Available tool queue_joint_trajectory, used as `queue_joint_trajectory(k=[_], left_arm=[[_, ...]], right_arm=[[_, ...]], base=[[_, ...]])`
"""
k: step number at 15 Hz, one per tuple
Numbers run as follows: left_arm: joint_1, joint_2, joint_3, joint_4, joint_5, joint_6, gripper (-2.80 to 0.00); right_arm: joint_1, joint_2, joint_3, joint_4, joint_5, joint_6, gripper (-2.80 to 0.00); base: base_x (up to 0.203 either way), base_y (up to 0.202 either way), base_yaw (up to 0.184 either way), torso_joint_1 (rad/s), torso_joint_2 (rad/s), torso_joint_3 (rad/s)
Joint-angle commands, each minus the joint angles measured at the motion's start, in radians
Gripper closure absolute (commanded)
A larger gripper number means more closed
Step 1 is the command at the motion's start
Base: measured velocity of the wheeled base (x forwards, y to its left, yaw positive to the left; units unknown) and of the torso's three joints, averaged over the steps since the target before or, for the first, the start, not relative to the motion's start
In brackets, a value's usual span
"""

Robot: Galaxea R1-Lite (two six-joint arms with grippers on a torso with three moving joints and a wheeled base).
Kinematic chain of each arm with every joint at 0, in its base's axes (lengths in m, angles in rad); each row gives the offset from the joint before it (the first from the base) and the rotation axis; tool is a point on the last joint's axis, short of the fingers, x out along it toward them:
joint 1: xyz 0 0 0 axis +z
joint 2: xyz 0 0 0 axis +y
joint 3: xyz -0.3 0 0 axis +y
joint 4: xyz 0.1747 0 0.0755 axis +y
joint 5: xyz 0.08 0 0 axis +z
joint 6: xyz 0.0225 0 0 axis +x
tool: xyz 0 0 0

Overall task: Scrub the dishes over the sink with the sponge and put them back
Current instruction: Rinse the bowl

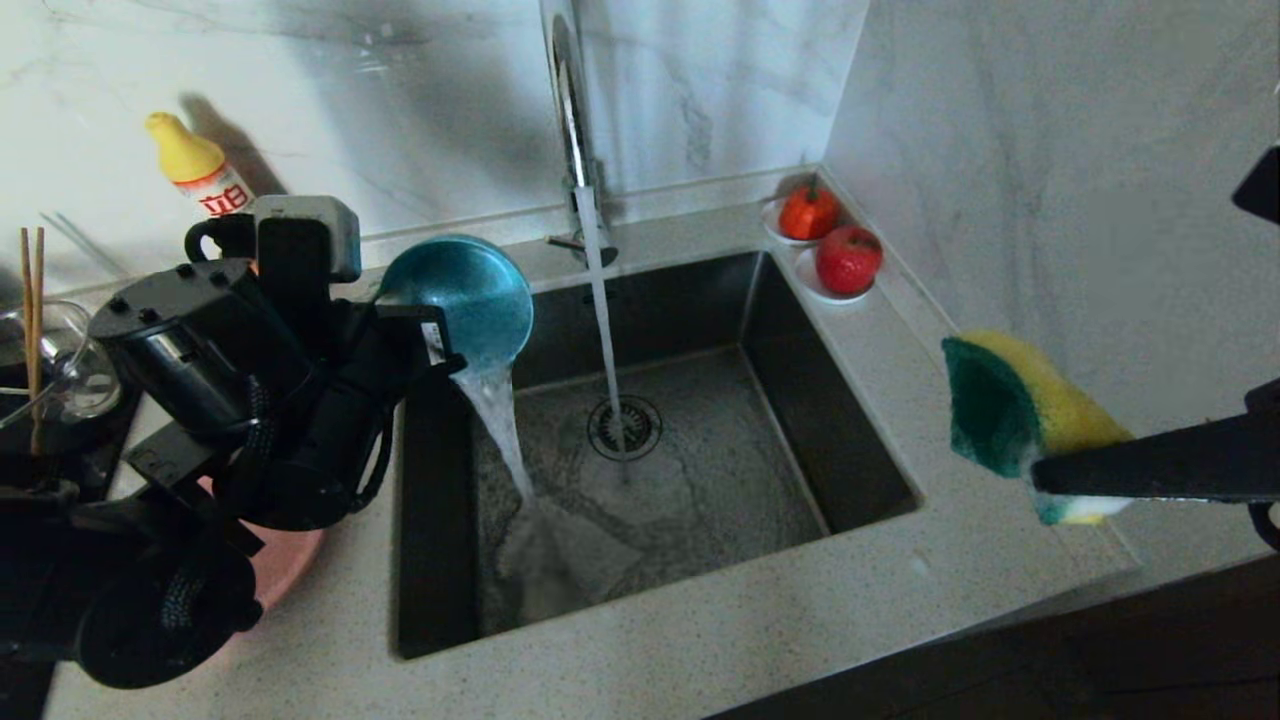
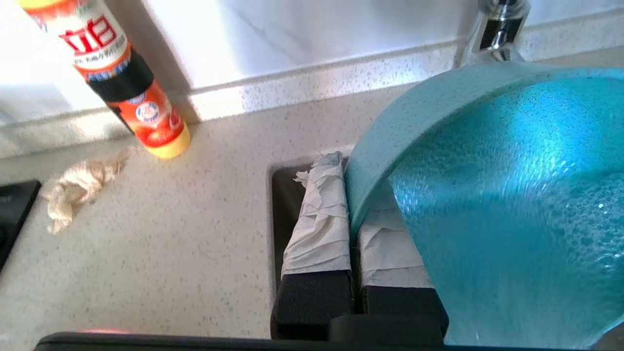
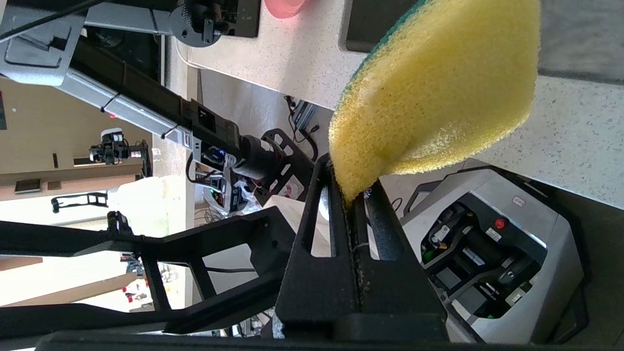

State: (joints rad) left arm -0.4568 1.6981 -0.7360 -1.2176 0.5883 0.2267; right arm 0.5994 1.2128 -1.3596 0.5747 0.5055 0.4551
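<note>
My left gripper point(image 1: 432, 342) is shut on the rim of the teal bowl point(image 1: 465, 295), held tilted above the back left corner of the steel sink point(image 1: 830, 430). Water spills from the bowl into the basin. In the left wrist view the taped fingers point(image 2: 317, 219) pinch the bowl point(image 2: 487, 195) wall between them. My right gripper point(image 1: 1050, 478) hangs over the counter to the right of the sink, shut on the yellow and green sponge point(image 1: 1010, 410), which bulges out past the gripper point(image 3: 353, 187) as a yellow face point(image 3: 438, 87). The pink plate point(image 1: 292, 565) lies on the counter, mostly hidden under my left arm. The chopsticks point(image 1: 32, 300) stand in a glass jug at the far left.
The tap point(image 1: 570, 110) runs a thin stream onto the drain strainer point(image 1: 624, 427). A dish-soap bottle point(image 1: 200, 172) stands against the back wall, with a crumpled rag point(image 2: 73, 187) near it. Two saucers with red fruit point(image 1: 848, 260) sit at the sink's back right corner.
</note>
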Motion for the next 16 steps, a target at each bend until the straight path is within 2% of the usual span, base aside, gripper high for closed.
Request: queue_joint_trajectory(k=[1,4,5,6,10,13,16], left_arm=[[-0.002,0.018,0.009,-0.079,0.003,0.039,0.0],[-0.005,0.041,0.025,-0.276,-0.003,0.145,0.0],[-0.005,0.055,0.029,-0.308,-0.016,0.189,0.0],[-0.006,0.054,0.03,-0.312,-0.041,0.204,0.0],[-0.007,0.002,0.014,-0.312,-0.048,0.216,0.0],[-0.025,-0.06,0.013,-0.312,-0.053,0.25,0.0],[-0.026,-0.102,0.012,-0.312,-0.081,0.266,0.0]], right_arm=[[0.0,0.005,0.0,0.004,0.004,0.002,0.0],[0.0,0.013,0.0,-0.002,0.004,0.002,0.0],[0.0,0.015,0.0,-0.01,0.005,0.002,0.0],[0.0,0.016,0.002,-0.014,0.005,0.002,0.0],[0.0,0.014,-0.001,-0.016,0.004,0.002,0.0],[0.0,0.008,-0.004,-0.016,0.004,0.002,0.0],[0.0,0.005,-0.006,-0.015,0.004,0.004,0.0]], base=[[0.0,0.0,0.0,0.0,0.0,0.0],[0.0,0.0,0.0,0.0,0.0,0.0],[0.0,0.0,0.0,0.0,0.0,0.0],[0.0,0.0,0.0,0.0,0.0,0.0],[0.0,0.0,0.0,0.0,0.0,0.0],[0.0,0.0,0.0,0.0,0.0,0.0],[0.0,0.0,0.0,0.0,0.0,0.0]])
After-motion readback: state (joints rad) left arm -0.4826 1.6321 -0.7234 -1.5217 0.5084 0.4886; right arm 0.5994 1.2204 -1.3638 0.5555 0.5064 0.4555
